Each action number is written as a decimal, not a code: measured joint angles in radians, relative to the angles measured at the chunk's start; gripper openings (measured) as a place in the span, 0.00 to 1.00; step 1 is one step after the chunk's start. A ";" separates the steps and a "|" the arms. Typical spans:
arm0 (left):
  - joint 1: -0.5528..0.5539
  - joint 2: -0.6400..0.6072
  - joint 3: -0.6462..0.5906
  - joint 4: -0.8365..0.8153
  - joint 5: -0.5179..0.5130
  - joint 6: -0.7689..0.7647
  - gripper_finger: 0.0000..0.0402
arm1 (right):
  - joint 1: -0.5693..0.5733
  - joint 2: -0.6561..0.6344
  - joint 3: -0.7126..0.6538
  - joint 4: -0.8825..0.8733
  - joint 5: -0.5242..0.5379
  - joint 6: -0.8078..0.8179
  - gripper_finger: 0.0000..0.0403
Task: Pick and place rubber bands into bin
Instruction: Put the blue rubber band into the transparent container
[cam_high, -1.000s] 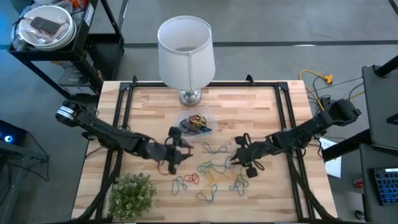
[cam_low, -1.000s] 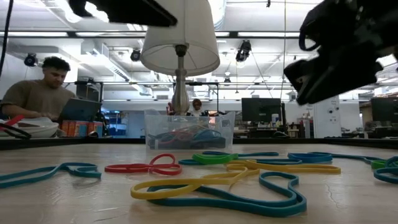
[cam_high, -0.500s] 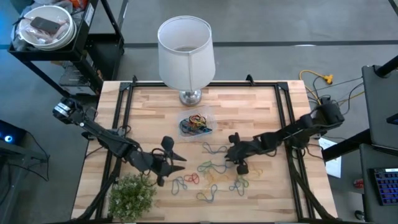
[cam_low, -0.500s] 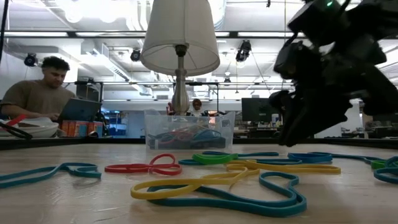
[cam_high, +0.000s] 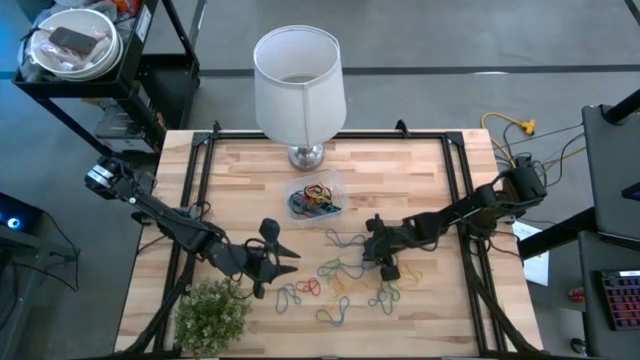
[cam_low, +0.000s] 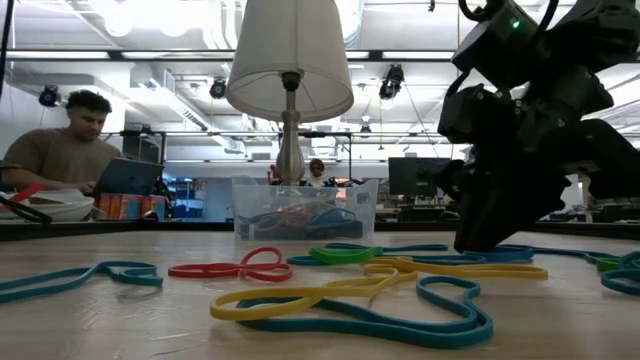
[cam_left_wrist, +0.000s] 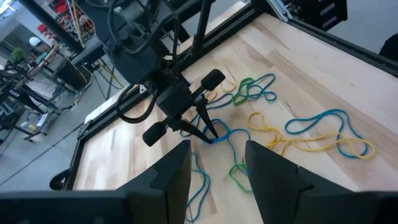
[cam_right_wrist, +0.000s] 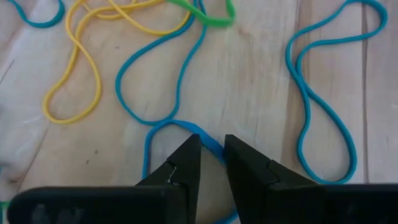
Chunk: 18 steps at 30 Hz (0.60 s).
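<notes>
Several loose rubber bands (cam_high: 345, 280) in blue, yellow, green and red lie flat on the wooden table. The see-through bin (cam_high: 315, 200) stands behind them, before the lamp, with more bands in it (cam_low: 300, 218). My right gripper (cam_right_wrist: 210, 142) slants down to the table among the bands (cam_high: 372, 252). It is open by a narrow gap, with a strand of a blue rubber band (cam_right_wrist: 174, 122) running through that gap. My left gripper (cam_high: 277, 254) hangs open above the table's near left part, with nothing between its fingers (cam_left_wrist: 168, 180). My right gripper comes from above, slanting from the table's right side, its fingertips (cam_right_wrist: 189, 149) down at the table top on either side of the blue band's strand (cam_right_wrist: 202, 138). The band lies flat and slack on the wood. Whether the fingers touch it I cannot tell.
A white-shaded lamp (cam_high: 298, 80) stands at the far middle. A small green plant (cam_high: 212, 312) sits at the near left corner, close to my left arm. Black frame rails (cam_high: 195, 200) run along both sides. A person sits at a laptop (cam_low: 70, 150) beyond the table.
My right gripper has come down and toward the table's left onto the loose bands, tipping more steeply, its finger gap unchanged. My left gripper swung from beside the bin toward the near left, then kept still. The bands have not moved.
</notes>
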 joint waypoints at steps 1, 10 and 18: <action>0.000 0.000 0.000 -0.001 0.000 0.000 0.34 | -0.003 0.000 0.000 -0.001 -0.001 0.000 0.17; 0.000 0.001 0.000 0.000 0.000 0.000 0.34 | -0.009 -0.017 -0.002 -0.012 0.009 -0.044 0.17; 0.000 0.001 0.000 0.000 0.000 0.000 0.34 | -0.008 -0.019 -0.005 -0.029 0.057 -0.067 0.17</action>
